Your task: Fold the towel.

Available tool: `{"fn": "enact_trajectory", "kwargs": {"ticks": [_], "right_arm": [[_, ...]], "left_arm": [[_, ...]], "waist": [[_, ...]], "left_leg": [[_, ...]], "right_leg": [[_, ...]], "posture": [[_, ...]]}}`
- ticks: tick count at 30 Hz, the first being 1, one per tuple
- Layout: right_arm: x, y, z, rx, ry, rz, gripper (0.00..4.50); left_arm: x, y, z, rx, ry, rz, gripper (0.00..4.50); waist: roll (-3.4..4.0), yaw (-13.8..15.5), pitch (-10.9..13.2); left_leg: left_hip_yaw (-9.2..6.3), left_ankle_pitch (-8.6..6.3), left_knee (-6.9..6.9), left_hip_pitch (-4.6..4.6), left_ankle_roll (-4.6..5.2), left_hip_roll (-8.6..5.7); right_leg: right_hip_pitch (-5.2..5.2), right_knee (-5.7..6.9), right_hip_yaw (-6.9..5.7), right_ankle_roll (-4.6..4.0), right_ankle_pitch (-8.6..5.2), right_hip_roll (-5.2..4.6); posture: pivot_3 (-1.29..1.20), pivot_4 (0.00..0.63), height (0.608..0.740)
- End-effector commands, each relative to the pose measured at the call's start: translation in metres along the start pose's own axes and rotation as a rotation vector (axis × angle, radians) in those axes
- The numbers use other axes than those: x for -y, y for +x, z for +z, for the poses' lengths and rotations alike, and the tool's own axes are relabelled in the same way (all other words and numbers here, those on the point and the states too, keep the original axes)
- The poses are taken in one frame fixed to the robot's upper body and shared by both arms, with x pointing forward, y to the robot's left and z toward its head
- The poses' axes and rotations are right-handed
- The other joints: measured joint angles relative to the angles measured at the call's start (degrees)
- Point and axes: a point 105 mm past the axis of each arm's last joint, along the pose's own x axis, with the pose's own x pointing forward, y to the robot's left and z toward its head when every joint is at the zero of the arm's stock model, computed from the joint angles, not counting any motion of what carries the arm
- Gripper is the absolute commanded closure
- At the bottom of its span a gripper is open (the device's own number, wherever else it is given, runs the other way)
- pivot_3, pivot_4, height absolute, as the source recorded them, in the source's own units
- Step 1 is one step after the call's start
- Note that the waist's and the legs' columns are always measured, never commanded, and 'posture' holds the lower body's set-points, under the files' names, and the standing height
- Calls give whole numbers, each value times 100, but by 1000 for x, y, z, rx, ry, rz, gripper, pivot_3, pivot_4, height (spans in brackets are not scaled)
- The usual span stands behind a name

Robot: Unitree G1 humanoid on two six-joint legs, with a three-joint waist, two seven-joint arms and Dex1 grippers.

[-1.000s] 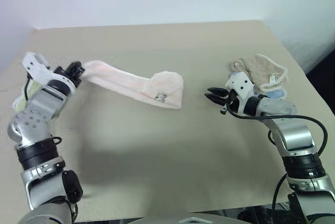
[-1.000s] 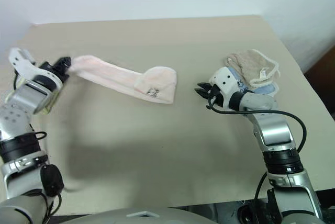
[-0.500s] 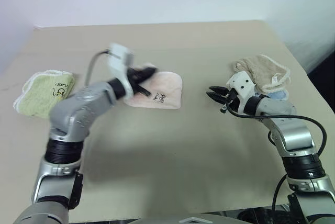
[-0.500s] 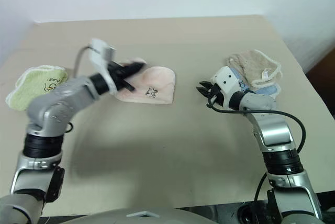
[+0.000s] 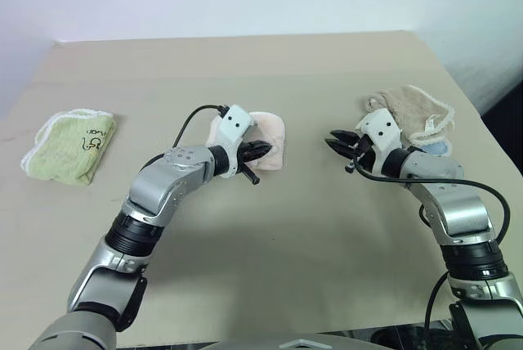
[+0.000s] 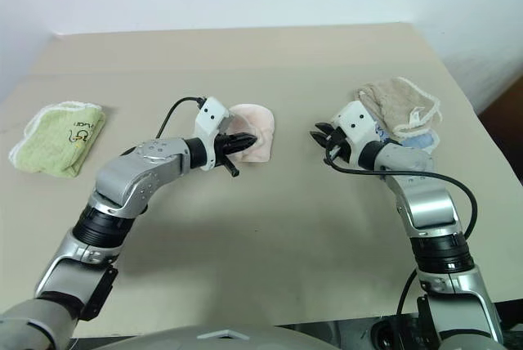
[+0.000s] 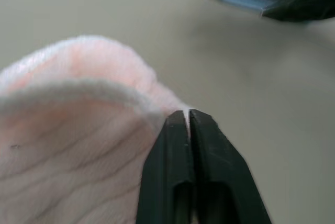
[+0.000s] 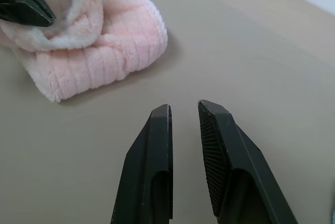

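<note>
Head views: towel point(image 5: 268, 131) lying folded over near the middle of the table point(image 5: 270, 244), soft, light and floppy, easy to bunch. Best taken at a stitched edge or corner.
Left gripper point(image 5: 263, 150): over the towel's near side, fingers almost together, just beside the white edge.
Right gripper point(image 5: 334, 141): near the towel, a bit apart, fingers a little open, holding nothing.
Around: green cloth point(image 5: 70, 145) by the table's left edge, beige cloth point(image 5: 413, 111) by its right edge. Nothing in the way.
Left wrist view: thin white edge just beside the fingertips point(image 7: 178, 130).
Right wrist view: small gap between fingers point(image 8: 157, 145), towel ahead.
</note>
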Motion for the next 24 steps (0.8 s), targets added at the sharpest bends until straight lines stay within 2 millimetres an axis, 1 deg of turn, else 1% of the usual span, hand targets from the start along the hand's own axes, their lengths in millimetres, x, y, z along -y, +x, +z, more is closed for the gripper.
{"fn": "enact_trajectory", "kwargs": {"ticks": [1,2,3,7,8,10,12,13,14,16,18,20,23,24], "right_arm": [[2,-2,16,50,-31,-12,3639],[3,-2,17,50,-33,-11,3639],[3,-2,17,51,-34,-11,3639],[2,4,25,68,-52,4,3639],[3,5,27,75,-54,4,3639],[4,10,35,98,-50,6,3639],[4,15,46,133,-26,16,4012],[1,18,50,146,-18,35,4235],[-3,20,53,156,-15,51,4486],[-12,26,60,176,-8,85,4486],[-19,33,66,194,-5,110,4486],[-26,41,72,213,0,132,4486],[-37,54,82,241,13,167,4500],[-39,57,84,247,16,177,4500]], "left_arm": [[7,-8,24,119,-34,-56,3162],[9,-9,26,135,-49,-71,2769],[10,-11,28,145,-59,-81,2480],[17,-25,40,225,-105,-134,1095],[16,-28,42,233,-102,-130,787],[5,-36,46,256,-82,-79,89],[-20,-48,55,284,-39,49,0],[-35,-53,54,270,-9,122,0],[-44,-57,52,247,30,171,0],[-61,-63,43,170,146,238,0],[-70,-68,38,129,226,254,0],[-76,-72,35,118,258,259,0],[-80,-75,37,140,277,243,597],[-81,-74,37,145,277,239,920]], "waist": [[0,-3,0],[0,-4,0],[0,-10,0],[0,-24,0],[0,-21,0],[0,-21,0],[0,-23,0],[0,-21,0],[0,-16,0],[0,-16,0],[1,-19,0],[2,-13,1],[2,-13,1],[2,-13,1]], "left_leg": [[0,0,0,0,0,0],[0,0,0,1,0,0],[0,0,0,1,-1,1],[0,0,0,2,-1,1],[0,0,0,2,-1,1],[0,0,1,3,-1,1],[0,1,1,6,-2,1],[0,1,1,6,-3,2],[0,2,1,6,-3,1],[-1,3,1,6,-5,1],[0,3,-1,6,-4,-1],[0,1,-1,4,-3,-2],[0,1,-1,2,-2,-3],[-1,1,-1,0,-3,-3]], "right_leg": [[0,0,0,0,0,0],[0,0,0,0,0,0],[-1,1,0,0,0,0],[-1,3,0,1,0,1],[-1,3,0,1,0,1],[0,3,0,1,0,1],[1,5,0,1,0,2],[0,5,0,1,0,3],[0,7,0,0,0,3],[-1,10,-1,0,0,4],[-1,9,-1,0,0,4],[-2,6,-1,-1,0,3],[-6,7,-1,-1,0,0],[-9,8,-1,-1,0,0]], "posture": [[0,150,728],[0,150,728],[0,150,728],[0,150,728],[0,150,728],[0,150,728],[0,150,728],[0,150,728],[0,150,728],[0,150,728],[0,150,728],[0,150,728],[0,150,728],[0,150,728]]}}
